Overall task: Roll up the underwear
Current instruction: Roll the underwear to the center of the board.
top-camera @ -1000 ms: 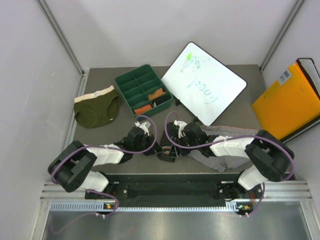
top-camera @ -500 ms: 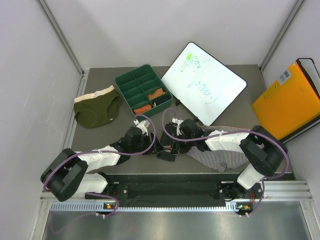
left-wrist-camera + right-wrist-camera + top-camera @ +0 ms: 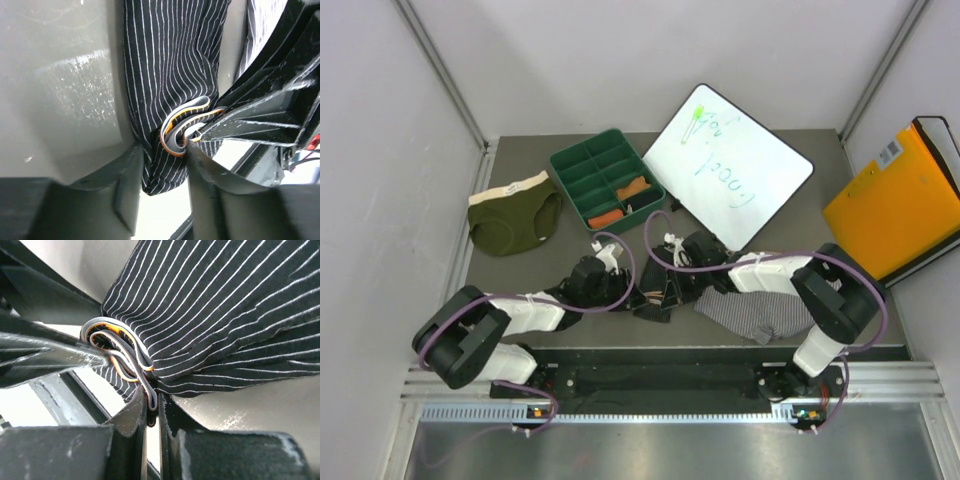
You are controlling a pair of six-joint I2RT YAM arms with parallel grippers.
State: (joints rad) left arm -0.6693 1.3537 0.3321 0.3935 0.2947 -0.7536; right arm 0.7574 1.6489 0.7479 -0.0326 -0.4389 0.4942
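A black pinstriped underwear (image 3: 165,75) with an orange-edged waistband (image 3: 112,347) lies bunched near the table's front edge, between both grippers (image 3: 655,305). In the right wrist view my right gripper (image 3: 152,405) is shut, pinching the folded waistband flat. My left gripper (image 3: 162,162) straddles the rolled end of the same cloth, and both fingers touch it. In the top view the left gripper (image 3: 638,297) and right gripper (image 3: 670,290) meet nose to nose over it.
A grey-white striped underwear (image 3: 760,315) lies under the right arm. An olive underwear (image 3: 513,215) lies at the left. Behind stand a green divided tray (image 3: 560,160) holding orange rolls, a whiteboard (image 3: 728,165) and an orange folder (image 3: 895,200).
The right gripper, open a second ago, has shut on the waistband. The left gripper opened from shut and has come in around the rolled end. The right arm shifted slightly left.
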